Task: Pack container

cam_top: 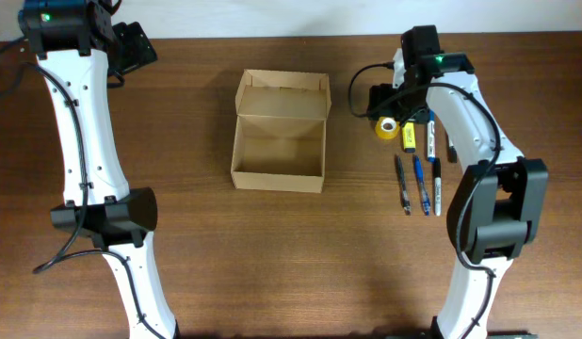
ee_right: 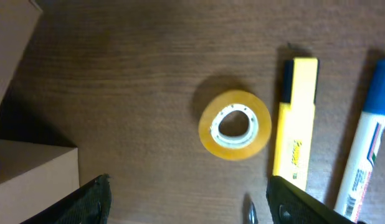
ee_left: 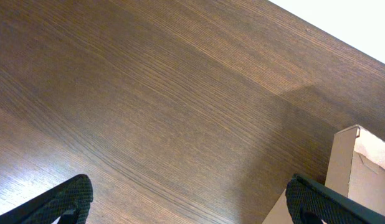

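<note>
No readable brand anywhere: dark print along side of yellow highlighter (ee_right: 296, 118) too blurred to read, small print on white barrel of blue-capped marker (ee_right: 367, 146) unreadable too, nothing printed on container (cam_top: 279, 132). Plain tan cardboard, rectangular, sitting at centre of overhead view a little above the middle, on dark wood-grain table (cam_top: 197, 207). Lid flap hinged at edge nearest top of frame and folded open that way, small side tabs at its corners, bare cardboard floor showing inside, sides unmarked. One corner of it also seen at lower right of left wrist view, and another part at left edge of right wrist view. Roll of yellow tape (cam_top: 387, 128) with white core lying flat to the right of container, well apart from it, just beside highlighter. Below those, right of centre, three pens (cam_top: 420, 184) in a row, roughly parallel, running up-down in frame, middle one blue. At upper left of overhead view, left gripper (ee_left: 192, 202) well apart from container, jaws spread wide, only bare table between them. At upper right of overhead view, right gripper (ee_right: 192, 199) over the tape, jaws wide apart, holding nothing; tape mid-frame in right wrist view, ahead of both fingertips, clear of each.
</note>
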